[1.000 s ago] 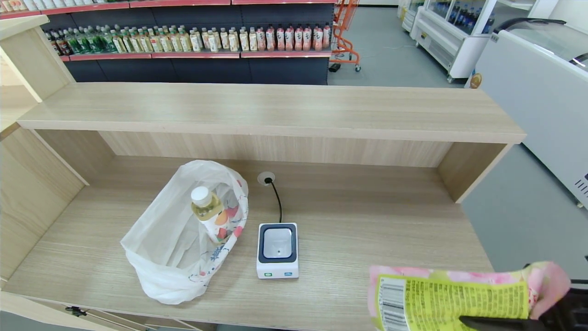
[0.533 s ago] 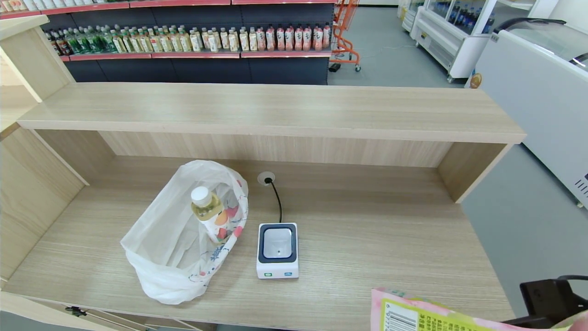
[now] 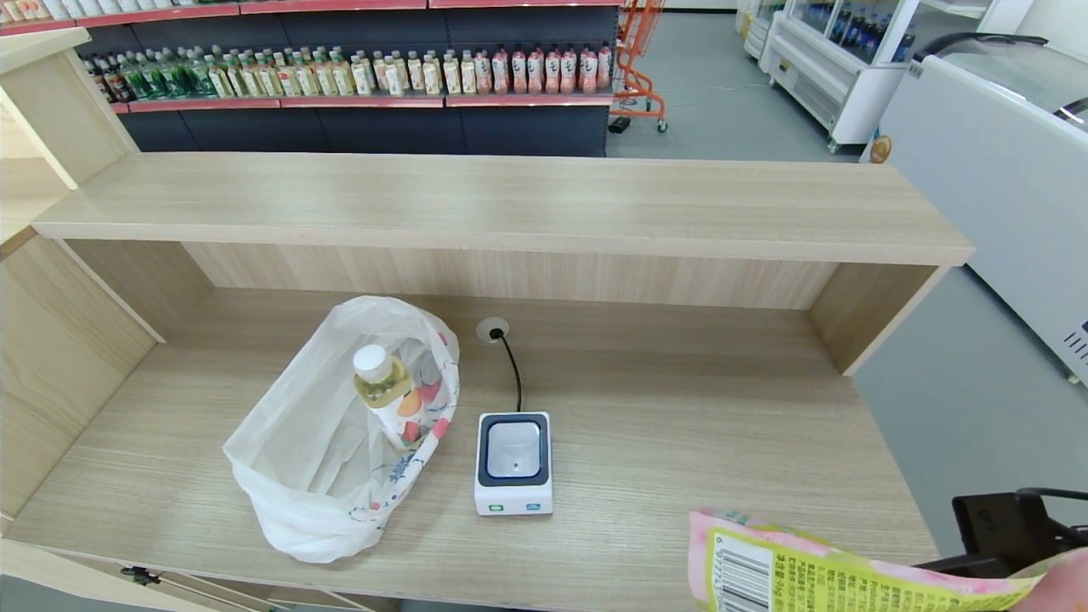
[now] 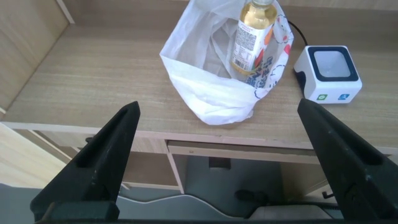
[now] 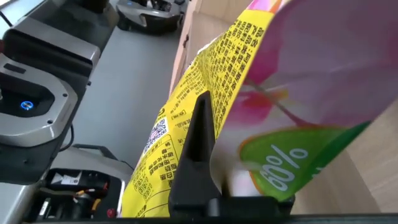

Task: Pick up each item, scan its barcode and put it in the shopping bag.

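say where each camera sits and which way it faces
Head: on the head, facing forward and down at counter, bag, scanner; right arm with pack at lower right.
Left wrist: off the counter's near edge, facing bag, bottle, scanner; open left gripper in front.
Right wrist: close against the pack; right gripper shut on it.
Shared: head and left wrist both show bag, bottle, scanner.
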